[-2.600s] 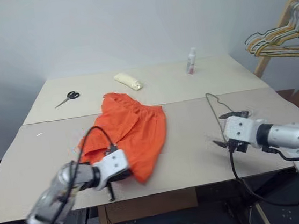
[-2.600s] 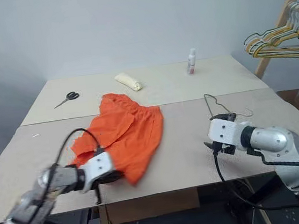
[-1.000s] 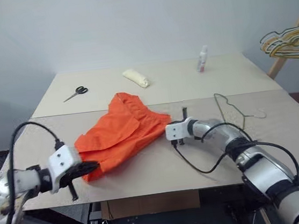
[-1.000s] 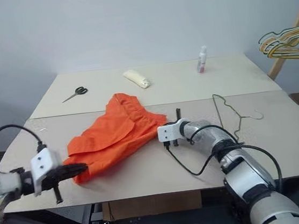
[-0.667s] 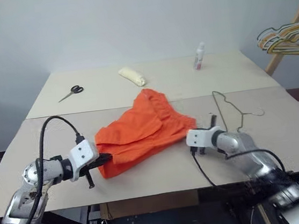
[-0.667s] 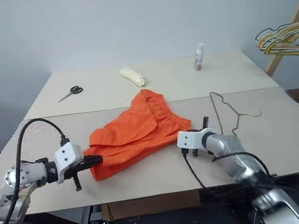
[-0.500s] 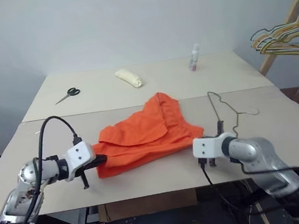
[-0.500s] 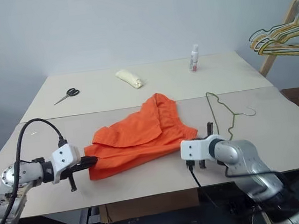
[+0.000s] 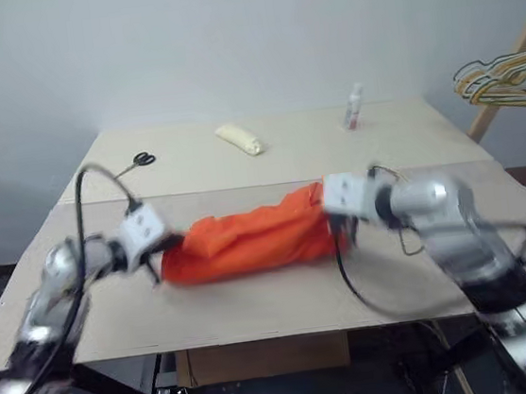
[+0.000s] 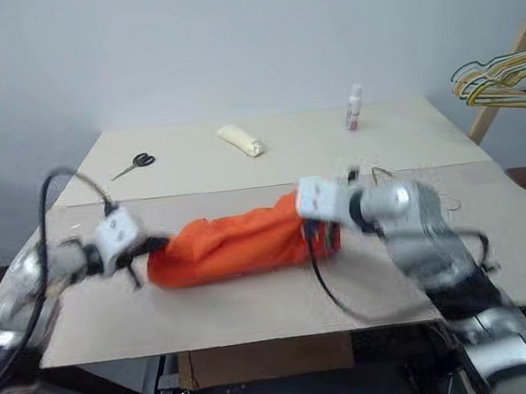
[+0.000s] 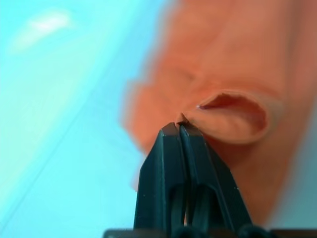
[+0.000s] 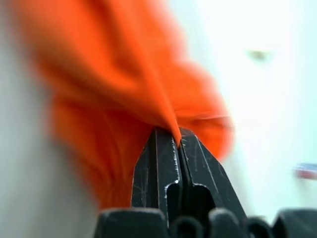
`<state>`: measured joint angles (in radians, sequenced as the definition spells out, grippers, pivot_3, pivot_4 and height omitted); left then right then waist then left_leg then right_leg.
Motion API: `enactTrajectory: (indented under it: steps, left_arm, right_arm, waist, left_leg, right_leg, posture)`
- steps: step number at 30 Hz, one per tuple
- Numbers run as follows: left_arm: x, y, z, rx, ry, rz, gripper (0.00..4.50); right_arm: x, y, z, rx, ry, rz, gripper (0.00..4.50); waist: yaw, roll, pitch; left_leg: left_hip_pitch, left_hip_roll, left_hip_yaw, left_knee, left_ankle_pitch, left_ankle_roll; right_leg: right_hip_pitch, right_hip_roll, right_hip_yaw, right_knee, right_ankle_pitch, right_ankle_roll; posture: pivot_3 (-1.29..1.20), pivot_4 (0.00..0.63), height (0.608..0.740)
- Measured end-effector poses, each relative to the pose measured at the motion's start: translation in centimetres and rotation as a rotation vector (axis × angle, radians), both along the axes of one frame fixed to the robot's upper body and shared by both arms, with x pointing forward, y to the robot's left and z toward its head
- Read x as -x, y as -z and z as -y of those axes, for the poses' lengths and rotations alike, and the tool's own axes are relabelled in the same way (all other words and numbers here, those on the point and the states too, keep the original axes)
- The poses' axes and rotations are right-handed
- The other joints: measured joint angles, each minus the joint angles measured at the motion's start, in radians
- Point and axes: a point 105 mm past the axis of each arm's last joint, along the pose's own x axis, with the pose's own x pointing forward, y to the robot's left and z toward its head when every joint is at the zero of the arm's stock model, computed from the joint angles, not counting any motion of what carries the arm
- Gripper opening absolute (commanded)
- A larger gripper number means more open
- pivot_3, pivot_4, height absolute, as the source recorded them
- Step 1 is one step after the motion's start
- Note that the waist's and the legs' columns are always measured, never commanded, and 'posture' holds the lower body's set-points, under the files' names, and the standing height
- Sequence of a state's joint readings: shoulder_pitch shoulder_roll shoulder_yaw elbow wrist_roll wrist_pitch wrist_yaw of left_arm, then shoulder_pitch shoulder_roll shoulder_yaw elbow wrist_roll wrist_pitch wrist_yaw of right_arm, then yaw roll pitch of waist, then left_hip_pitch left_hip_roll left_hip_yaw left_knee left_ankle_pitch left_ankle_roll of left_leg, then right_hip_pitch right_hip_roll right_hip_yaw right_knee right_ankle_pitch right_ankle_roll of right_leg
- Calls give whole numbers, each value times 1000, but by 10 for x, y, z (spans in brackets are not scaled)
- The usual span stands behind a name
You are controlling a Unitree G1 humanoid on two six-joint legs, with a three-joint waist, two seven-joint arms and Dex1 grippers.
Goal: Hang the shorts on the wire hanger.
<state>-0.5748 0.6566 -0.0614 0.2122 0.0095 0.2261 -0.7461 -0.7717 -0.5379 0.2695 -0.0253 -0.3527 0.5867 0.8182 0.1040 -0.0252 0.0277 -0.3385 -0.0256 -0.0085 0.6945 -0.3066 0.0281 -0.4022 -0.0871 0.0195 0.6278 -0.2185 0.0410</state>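
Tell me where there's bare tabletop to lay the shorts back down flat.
The near strip of the table, in front of the shorts, is bare. So is the far middle, between the scissors, yellow roll and small bottle. The right side is crowded: the right pincer is there.

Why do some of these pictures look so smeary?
In the left eye view, both arms and the shorts are streaked while the scissors behind stay crisp. In the left wrist view, the fingers are sharp and the cloth beyond is out of focus.
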Motion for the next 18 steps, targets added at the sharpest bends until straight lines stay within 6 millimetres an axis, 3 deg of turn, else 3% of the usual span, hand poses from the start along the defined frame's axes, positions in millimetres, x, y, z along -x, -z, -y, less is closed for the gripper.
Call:
enactTrajectory:
  steps: [1,2,3,5,7,9,11,14,15,18]
  left_arm:
    - [-25,-26,3,59,-111,123,0]
    - [-40,-63,8,135,-178,263,0]
    - [-43,-107,12,236,-198,412,0]
    - [-19,-190,6,448,-164,701,0]
    - [12,-227,1,567,-84,866,0]
    - [31,-231,-11,617,-47,896,0]
    - [36,-203,-20,565,-22,810,0]
    - [34,-150,-30,533,-18,606,0]
    - [37,-136,-34,508,-16,555,0]
    - [61,-80,-41,332,58,338,0]
  right_arm:
    - [-27,-23,3,-46,103,134,23]
    - [-44,-55,7,-85,180,291,23]
    - [-51,-91,12,-114,238,463,23]
    - [-43,-158,26,-160,320,816,23]
    - [-22,-191,24,-200,300,1042,23]
    - [-5,-199,15,-220,239,1134,23]
    - [1,-183,13,-182,186,1116,23]
    - [-6,-124,5,-80,97,921,23]
    - [-7,-100,4,-33,63,842,23]
    - [7,3,3,184,-112,520,23]
  waist:
    - [2,-2,1]
    - [3,-5,2]
    - [2,-8,1]
    - [-8,-12,-3]
    - [-32,-13,-14]
    - [-63,-11,-20]
    - [-92,-10,-22]
    - [-113,-11,-22]
    - [-116,-10,-21]
    - [-115,-6,-16]
  left_leg:
    - [-2,-2,-3,0,3,-6]
    - [-15,-4,-4,-2,9,-15]
    - [-27,-5,-6,-1,11,-18]
    - [-38,-6,-5,-5,11,-20]
    - [-34,-12,-8,-16,11,-20]
    - [-32,-14,-14,-16,9,-16]
    - [-31,-14,-16,-19,5,-11]
    - [-35,-19,-15,-13,4,-8]
    - [-35,-18,-14,-10,4,-8]
    - [-16,-15,-13,-8,3,-6]
  right_leg:
    - [-4,-2,0,2,1,-1]
    - [-17,-4,0,2,2,-2]
    - [-30,-5,-1,7,3,-3]
    - [-51,-7,-2,18,4,-4]
    - [-56,-13,-4,20,4,-4]
    - [-56,-13,-4,20,3,-4]
    - [-54,-13,-4,18,3,-4]
    - [-48,-15,-4,3,3,-3]
    - [-41,-14,-4,-4,3,1]
    - [-19,-12,-4,-5,2,4]
  posture:
    - [180,0,740]
    - [182,0,740]
    - [181,0,740]
    - [177,0,740]
    - [175,0,740]
    - [177,0,740]
    - [174,0,740]
    - [178,0,740]
    - [178,0,740]
    - [178,0,740]
